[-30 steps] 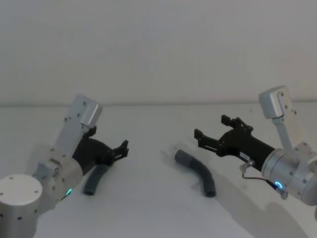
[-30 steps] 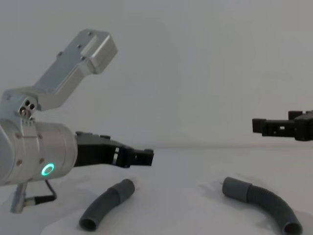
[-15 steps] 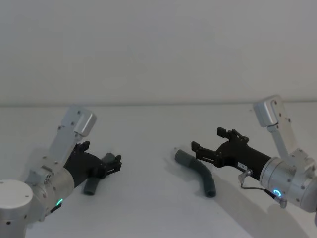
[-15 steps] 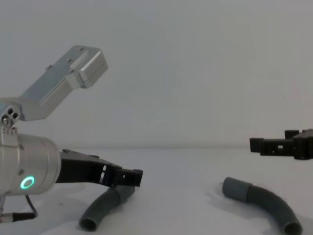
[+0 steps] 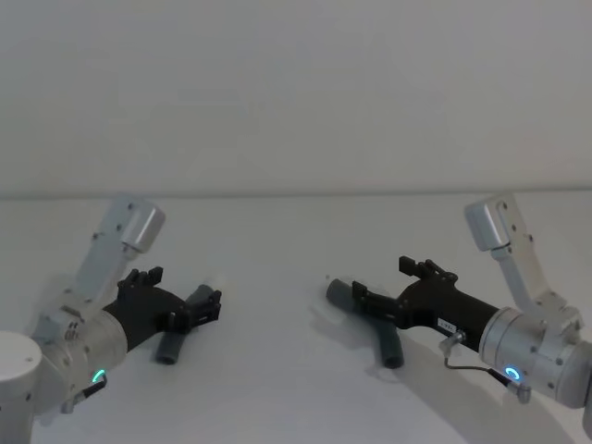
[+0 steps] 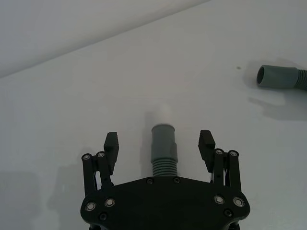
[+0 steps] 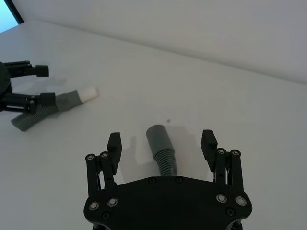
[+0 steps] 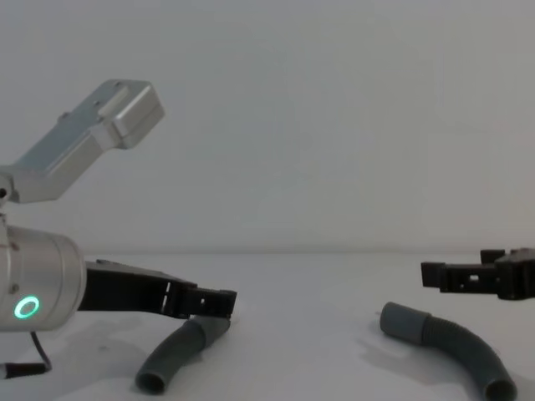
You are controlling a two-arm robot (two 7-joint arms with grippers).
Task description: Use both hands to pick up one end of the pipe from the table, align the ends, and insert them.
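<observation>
Pipe (image 6: 163,146) ribbed, curved, dark grey, pale tip (image 7: 88,93)

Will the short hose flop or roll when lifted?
Probably stiff: the short hose lies in a set curve. That bend should stop rolling. Its smooth cuff, below the open left gripper, may slip. The right gripper hovers over the long hose.
</observation>
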